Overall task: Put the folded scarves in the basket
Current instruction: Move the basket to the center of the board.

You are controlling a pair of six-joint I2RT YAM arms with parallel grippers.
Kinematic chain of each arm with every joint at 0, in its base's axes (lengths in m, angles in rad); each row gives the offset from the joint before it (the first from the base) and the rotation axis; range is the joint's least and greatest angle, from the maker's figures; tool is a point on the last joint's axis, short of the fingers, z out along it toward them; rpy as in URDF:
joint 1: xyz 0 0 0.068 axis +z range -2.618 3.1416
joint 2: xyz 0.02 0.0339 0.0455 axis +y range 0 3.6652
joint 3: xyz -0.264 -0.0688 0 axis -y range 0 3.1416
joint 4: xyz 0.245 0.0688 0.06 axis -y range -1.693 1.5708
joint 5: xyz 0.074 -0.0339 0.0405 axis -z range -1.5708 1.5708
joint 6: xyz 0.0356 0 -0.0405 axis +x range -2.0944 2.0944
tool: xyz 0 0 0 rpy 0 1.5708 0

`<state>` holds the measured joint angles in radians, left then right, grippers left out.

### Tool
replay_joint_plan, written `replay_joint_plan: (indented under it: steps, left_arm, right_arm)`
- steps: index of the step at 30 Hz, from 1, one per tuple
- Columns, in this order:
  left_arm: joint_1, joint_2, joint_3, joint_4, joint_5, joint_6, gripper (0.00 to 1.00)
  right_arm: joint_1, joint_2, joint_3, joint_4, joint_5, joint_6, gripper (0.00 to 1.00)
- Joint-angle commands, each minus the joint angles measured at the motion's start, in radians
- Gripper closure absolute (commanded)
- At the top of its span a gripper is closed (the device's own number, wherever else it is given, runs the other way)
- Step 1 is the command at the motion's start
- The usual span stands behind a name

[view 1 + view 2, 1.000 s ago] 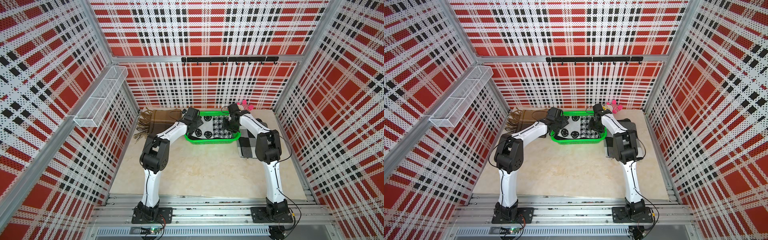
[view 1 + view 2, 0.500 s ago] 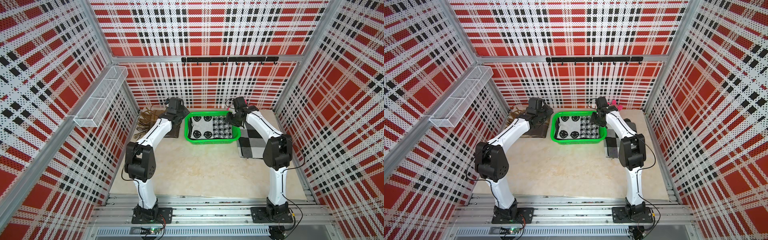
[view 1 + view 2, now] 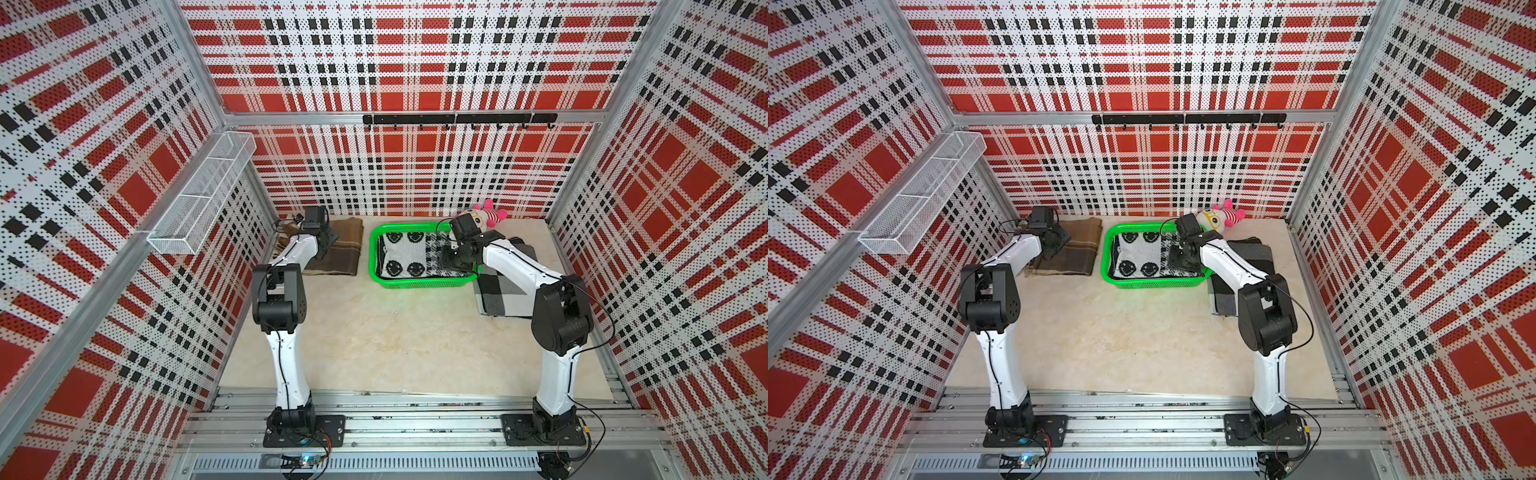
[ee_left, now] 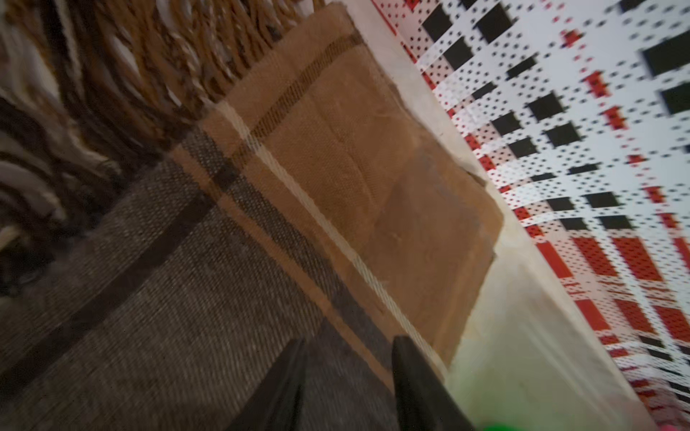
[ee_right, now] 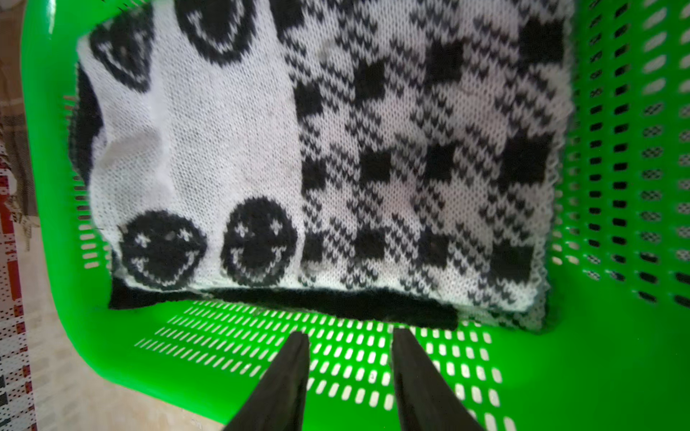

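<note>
The bright green basket [image 3: 419,284] [image 3: 1158,283] stands at the back of the table. A folded black-and-white knit scarf [image 3: 405,253] [image 3: 1140,257] with smiley faces lies flat inside it, filling most of the bottom. In the right wrist view the scarf [image 5: 336,149] lies beyond the fingertips, on the basket's perforated floor [image 5: 616,336]. My right gripper [image 3: 449,259] [image 3: 1177,259] [image 5: 351,336] hangs over the basket's right end, open and holding nothing. My left gripper [image 3: 328,243] [image 3: 1057,243] [image 4: 349,341] hovers over a brown scarf, also open and holding nothing.
The brown fringed plaid scarf [image 3: 340,249] [image 4: 336,149] lies folded left of the basket. A grey checked scarf [image 3: 503,291] lies to its right, partly under my right arm. A pink plush toy [image 3: 486,216] sits behind the basket. A white wire rack [image 3: 199,199] hangs on the left wall.
Both grippers have left the scarf in the basket. The left arm swung left over the brown scarf and the right drew back to the basket's right end. Both jaws have narrowed.
</note>
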<state>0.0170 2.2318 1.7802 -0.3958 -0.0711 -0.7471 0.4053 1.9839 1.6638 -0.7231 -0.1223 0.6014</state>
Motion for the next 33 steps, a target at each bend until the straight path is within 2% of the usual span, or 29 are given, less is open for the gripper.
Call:
replay_joint_plan:
  steps: [1, 4, 7, 13, 21, 30, 33]
  left_arm:
    - [0.011, 0.086, 0.091, -0.033, -0.028, 0.06, 0.56]
    - [0.01, 0.164, 0.157, -0.077, -0.039, 0.069, 0.56]
    - [0.011, 0.178, 0.117, -0.099, -0.035, 0.034, 0.56]
    - [0.01, 0.063, -0.134, -0.015, -0.01, -0.019, 0.57]
    - [-0.023, -0.208, -0.546, 0.148, 0.044, -0.119, 0.59]
    - [-0.135, -0.437, -0.85, 0.239, 0.056, -0.267, 0.6]
    - [-0.197, -0.503, -0.93, 0.262, 0.045, -0.337, 0.61]
  right_arm:
    - [-0.001, -0.014, 0.005, 0.036, -0.019, 0.008, 0.57]
    - [0.006, -0.006, 0.006, 0.033, -0.019, 0.007, 0.56]
    - [0.009, 0.003, 0.001, 0.033, -0.022, 0.013, 0.55]
    - [0.03, 0.019, 0.001, 0.035, -0.022, 0.015, 0.52]
    - [0.065, 0.038, -0.024, 0.003, -0.018, 0.002, 0.51]
    - [0.101, -0.056, -0.202, 0.035, -0.025, 0.008, 0.51]
    - [0.115, -0.08, -0.243, 0.043, -0.022, 0.015, 0.51]
